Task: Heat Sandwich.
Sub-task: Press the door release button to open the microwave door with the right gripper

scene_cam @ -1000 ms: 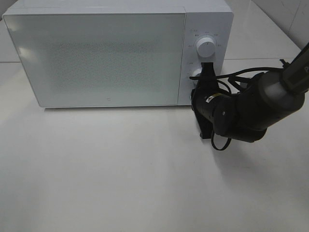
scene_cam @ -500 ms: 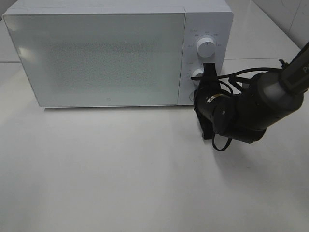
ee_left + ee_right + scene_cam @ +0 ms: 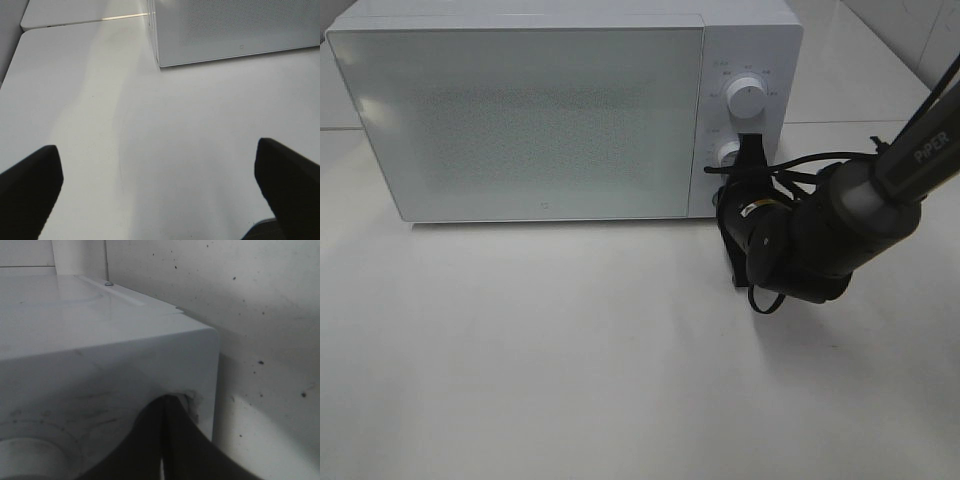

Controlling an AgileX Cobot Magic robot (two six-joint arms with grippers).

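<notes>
White microwave (image 3: 540, 120) stands at the far side of the pale table (image 3: 570, 350), its frosted door shut. The sandwich shows in no view. The right gripper (image 3: 752, 157) is at the control panel, just right of the lower knob (image 3: 727, 152) and below the upper knob (image 3: 748, 100); its wrist view shows the jaws drawn together. The left gripper (image 3: 157, 152) hangs over bare table near the microwave's left corner, jaws spread wide, holding nothing.

The right arm (image 3: 905, 165) reads "PiPER" on its link.
</notes>
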